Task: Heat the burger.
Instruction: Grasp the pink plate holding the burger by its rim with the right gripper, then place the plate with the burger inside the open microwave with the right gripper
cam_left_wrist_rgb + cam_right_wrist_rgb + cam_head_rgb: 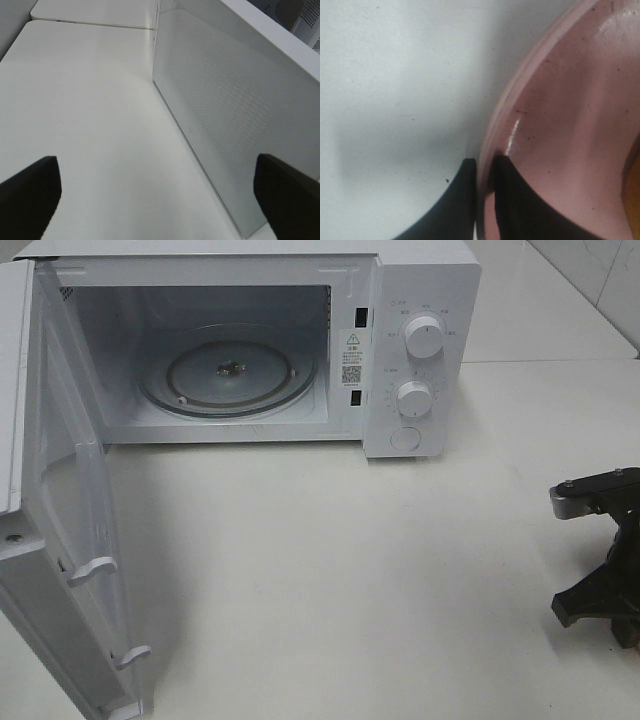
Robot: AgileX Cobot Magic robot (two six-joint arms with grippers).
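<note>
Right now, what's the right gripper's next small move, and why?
Probably lift the pink plate a little off the table: the right gripper is shut on its rim, and the microwave stands open with its glass turntable bare.

Open white microwave (420, 360) on white table (350, 570); blurry, probably pink plate (560, 125).

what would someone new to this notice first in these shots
The white microwave at the back of the table stands out first, its door swung wide open and the glass turntable inside bare. Next comes the right arm at the table's right edge: its wrist view shows the jaws pinched shut on the rim of a pink plate.
</note>
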